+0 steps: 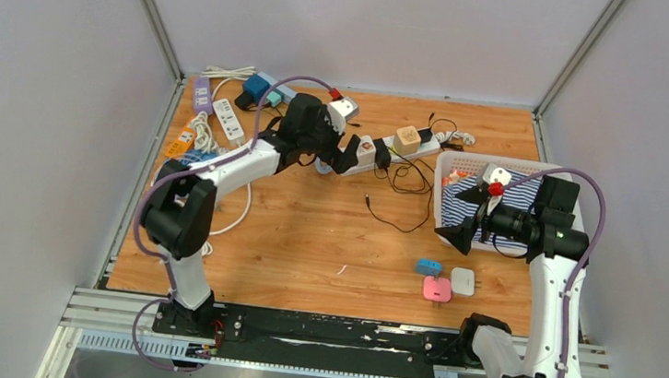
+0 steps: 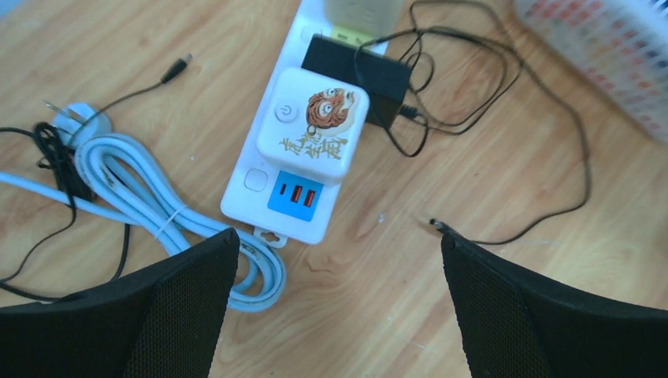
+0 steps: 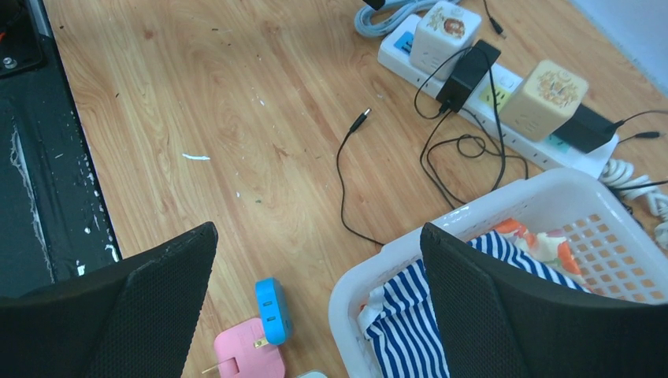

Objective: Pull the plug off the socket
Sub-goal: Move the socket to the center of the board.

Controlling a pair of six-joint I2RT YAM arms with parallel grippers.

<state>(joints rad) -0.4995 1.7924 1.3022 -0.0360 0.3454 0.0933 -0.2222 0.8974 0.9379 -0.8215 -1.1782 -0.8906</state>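
Starting far left at the back of the surface (image 1: 308, 233) with a heap of spare power strips (image 1: 226, 118). Over to the left gripper (image 2: 339, 240): spread wide, nothing held, fingers either side of the end of the white power strip (image 2: 252, 181). Seated in that strip, clear of both fingers, the white plug (image 2: 315, 126) with the tiger drawing, still plugged in. Just beside it a coiled pale cable (image 2: 157, 205). Further along the strip, a black adapter (image 2: 358, 67), then a beige cube plug (image 1: 407, 139). Nearer the front, three loose plugs close together: blue (image 1: 428, 267), pink (image 1: 437, 289), white (image 1: 463, 281). Then the white basket (image 1: 500, 163) with striped cloth (image 1: 515, 197) inside. Finally the right gripper (image 3: 317, 232): fully open too, empty, hanging over the basket's near edge.
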